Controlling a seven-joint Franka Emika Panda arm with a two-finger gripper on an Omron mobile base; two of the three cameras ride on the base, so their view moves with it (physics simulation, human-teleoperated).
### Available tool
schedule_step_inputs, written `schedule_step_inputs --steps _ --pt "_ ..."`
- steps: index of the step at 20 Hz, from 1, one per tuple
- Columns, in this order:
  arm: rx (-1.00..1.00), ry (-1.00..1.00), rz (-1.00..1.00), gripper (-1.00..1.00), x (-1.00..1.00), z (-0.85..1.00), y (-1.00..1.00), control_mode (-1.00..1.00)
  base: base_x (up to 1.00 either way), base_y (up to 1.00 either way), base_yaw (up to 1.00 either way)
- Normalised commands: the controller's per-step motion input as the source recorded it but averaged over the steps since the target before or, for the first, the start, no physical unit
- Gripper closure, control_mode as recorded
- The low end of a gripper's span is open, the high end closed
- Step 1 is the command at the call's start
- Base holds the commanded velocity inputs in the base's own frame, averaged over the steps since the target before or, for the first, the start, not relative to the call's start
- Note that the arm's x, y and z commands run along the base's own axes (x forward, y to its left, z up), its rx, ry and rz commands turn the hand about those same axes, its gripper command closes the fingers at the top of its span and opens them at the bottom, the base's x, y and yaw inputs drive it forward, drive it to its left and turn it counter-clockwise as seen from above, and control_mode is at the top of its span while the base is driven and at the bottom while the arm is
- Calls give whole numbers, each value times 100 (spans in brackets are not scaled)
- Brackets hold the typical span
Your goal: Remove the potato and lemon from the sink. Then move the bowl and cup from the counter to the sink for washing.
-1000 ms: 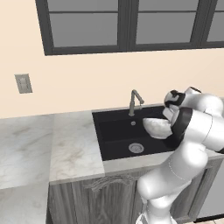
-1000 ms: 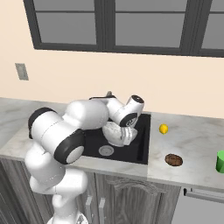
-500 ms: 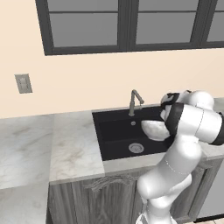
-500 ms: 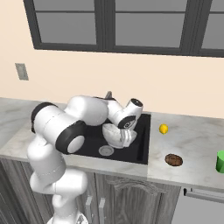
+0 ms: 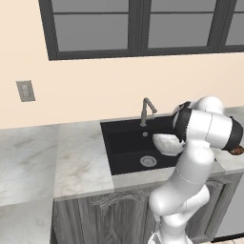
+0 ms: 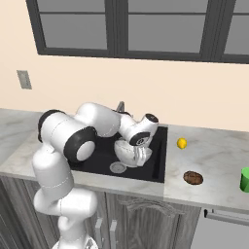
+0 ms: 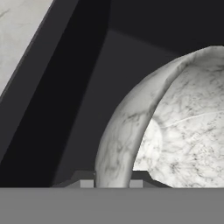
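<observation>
The marbled whitish-grey bowl (image 6: 126,151) hangs tilted inside the black sink (image 6: 158,156), just above the drain (image 6: 117,168). My gripper (image 7: 111,183) is shut on the bowl's (image 7: 175,131) rim, one fingertip on each side of it. In the left base view the bowl (image 5: 166,143) shows beside my forearm, over the right half of the sink (image 5: 125,143). The lemon (image 6: 182,143) and the potato (image 6: 193,177) lie on the counter right of the sink. The green cup (image 6: 245,179) stands at the far right edge.
The grey faucet (image 5: 147,108) rises behind the sink, close to the bowl. Marble counter (image 5: 76,157) stretches to the left of the basin. A wall outlet (image 5: 25,90) sits on the left; windows run above.
The arm has carried the bowl a little lower and further left into the sink, towards the drain. The grip on the rim is unchanged.
</observation>
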Motion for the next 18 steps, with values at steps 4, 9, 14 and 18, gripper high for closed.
schedule_step_inputs --steps 4,9,14,18 --pt "0 0 1 100 9 -20 0 -100 0 0 0" --pt "0 0 1 100 10 -20 0 -100 0 0 0" --pt "0 -1 3 100 8 -20 0 -100 0 0 0" --pt "0 -3 4 100 8 -19 0 -100 0 0 0"
